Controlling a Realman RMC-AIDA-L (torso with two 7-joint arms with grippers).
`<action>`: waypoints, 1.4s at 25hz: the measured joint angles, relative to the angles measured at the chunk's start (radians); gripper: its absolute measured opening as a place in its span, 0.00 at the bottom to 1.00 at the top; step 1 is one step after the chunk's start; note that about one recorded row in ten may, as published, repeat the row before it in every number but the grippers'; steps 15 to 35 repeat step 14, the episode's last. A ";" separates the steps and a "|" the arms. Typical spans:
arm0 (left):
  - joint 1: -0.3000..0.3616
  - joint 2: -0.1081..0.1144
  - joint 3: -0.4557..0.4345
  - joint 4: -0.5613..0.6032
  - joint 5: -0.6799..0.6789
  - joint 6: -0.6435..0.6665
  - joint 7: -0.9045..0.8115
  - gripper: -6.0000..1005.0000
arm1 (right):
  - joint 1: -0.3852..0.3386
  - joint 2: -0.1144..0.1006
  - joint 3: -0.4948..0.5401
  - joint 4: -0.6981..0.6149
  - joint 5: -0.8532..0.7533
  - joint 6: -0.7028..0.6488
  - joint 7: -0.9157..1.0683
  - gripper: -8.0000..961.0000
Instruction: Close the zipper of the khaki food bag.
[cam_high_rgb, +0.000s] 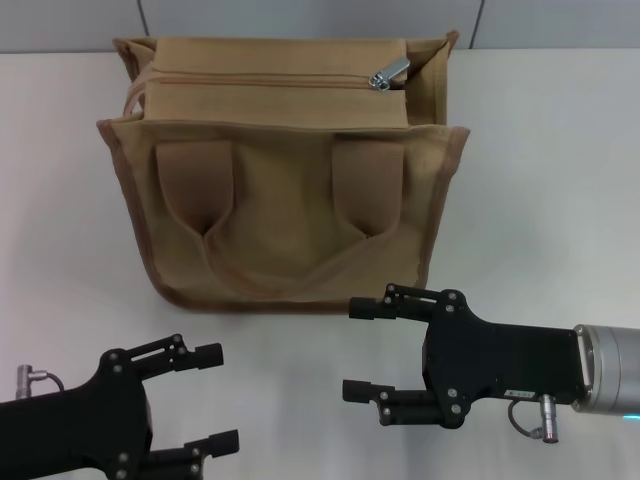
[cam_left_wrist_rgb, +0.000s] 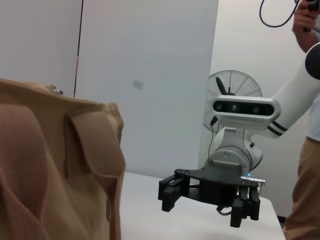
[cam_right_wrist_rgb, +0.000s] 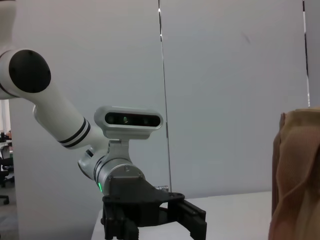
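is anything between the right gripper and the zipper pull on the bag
Nothing visible blocks it from above. The right gripper, open, hovers in front of the khaki food bag. The pull tab sits on the bag's top panel at its right end, so the bag's front wall lies between them; the gripper must rise over it.

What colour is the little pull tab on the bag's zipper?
Silver metal: the pull tab shows best in the head view, on the khaki bag.

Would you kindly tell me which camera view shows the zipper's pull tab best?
The head view: the silver pull tab lies in plain sight at the right end of the zipper. The left wrist view shows only a glint at the bag's top edge; the right wrist view shows none.
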 joint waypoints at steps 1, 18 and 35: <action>0.000 0.000 0.000 0.000 0.000 0.000 0.000 0.78 | 0.000 0.000 0.000 0.000 0.000 0.000 0.000 0.78; 0.007 -0.008 -0.007 0.000 0.001 -0.013 0.005 0.78 | -0.001 0.000 0.000 0.011 0.006 -0.001 0.000 0.78; 0.007 -0.008 -0.007 0.000 0.001 -0.013 0.005 0.78 | -0.001 0.000 0.000 0.011 0.006 -0.001 0.000 0.78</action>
